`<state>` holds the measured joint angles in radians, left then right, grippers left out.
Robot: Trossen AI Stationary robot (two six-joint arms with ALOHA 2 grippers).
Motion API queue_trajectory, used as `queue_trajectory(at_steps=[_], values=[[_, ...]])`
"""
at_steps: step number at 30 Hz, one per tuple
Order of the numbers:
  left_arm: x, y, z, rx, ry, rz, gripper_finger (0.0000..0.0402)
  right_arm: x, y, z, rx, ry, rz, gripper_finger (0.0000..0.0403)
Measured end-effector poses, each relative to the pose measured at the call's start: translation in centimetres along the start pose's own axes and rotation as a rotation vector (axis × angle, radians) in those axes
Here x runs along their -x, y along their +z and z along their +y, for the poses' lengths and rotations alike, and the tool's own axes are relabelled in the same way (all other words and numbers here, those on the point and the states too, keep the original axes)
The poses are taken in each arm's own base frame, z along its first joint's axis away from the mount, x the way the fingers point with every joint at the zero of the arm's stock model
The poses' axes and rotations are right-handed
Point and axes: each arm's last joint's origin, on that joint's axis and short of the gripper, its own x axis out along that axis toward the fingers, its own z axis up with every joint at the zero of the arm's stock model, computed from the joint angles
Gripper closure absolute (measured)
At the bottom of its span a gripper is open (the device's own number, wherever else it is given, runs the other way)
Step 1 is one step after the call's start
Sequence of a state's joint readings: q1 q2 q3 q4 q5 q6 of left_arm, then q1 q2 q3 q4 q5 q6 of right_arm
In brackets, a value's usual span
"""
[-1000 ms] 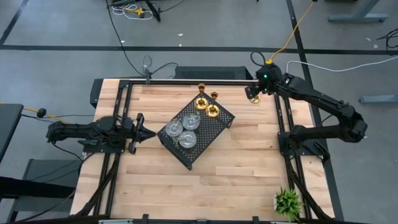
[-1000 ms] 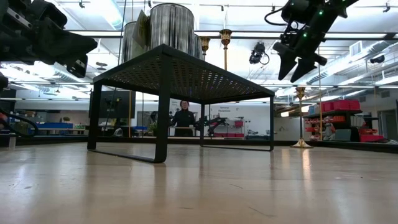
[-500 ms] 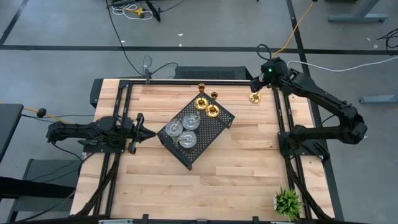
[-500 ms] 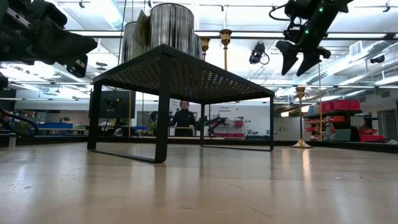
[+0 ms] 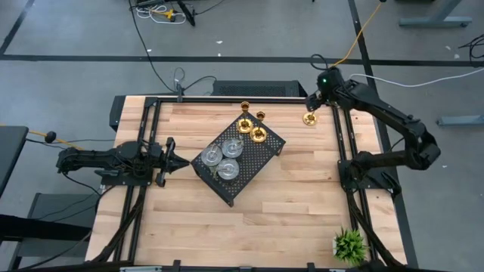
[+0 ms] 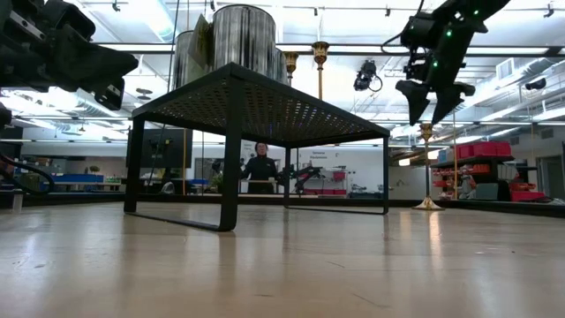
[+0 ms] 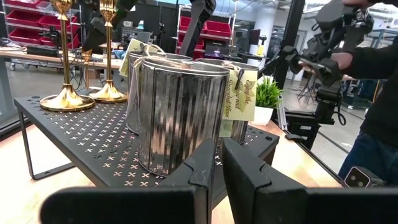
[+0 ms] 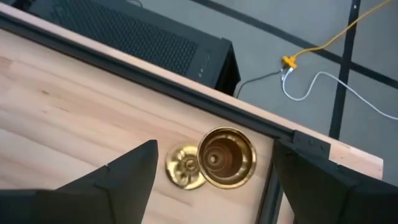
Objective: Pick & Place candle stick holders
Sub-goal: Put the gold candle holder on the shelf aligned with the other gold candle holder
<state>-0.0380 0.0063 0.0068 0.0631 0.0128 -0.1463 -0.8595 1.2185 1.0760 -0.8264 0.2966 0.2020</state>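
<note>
1. Your right gripper point(image 8: 211, 168) has its fingers spread apart, hanging above a lone gold holder point(image 8: 217, 157) standing at the table's far right edge and not touching it

2. The low view and the right wrist view show that gap; from above, the gripper point(image 5: 312, 102) looks just beside the holder point(image 5: 309, 119)

3. Your left gripper point(image 7: 219, 163) waits at the table's left, fingers together, facing the tray point(image 5: 261, 155); the silver holders point(image 7: 177, 115) and two gold ones point(image 7: 62, 99) stand there
</note>
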Motion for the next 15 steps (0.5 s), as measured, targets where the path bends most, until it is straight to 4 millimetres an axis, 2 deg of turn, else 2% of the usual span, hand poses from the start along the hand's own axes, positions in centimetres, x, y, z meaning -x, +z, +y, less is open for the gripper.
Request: queue_trajectory(at_steps=[8, 15], values=[[0.0, 0.0, 0.0, 0.0, 0.0, 0.0, 0.0362, -1.9, 0.1, 0.3, 0.01, -0.021, 0.066, 0.0083], [0.0, 0.0, 0.0, 0.0, 0.0, 0.0, 0.0362, -2.5, 0.1, 0.5, 0.001, -0.026, 0.087, 0.0086]])
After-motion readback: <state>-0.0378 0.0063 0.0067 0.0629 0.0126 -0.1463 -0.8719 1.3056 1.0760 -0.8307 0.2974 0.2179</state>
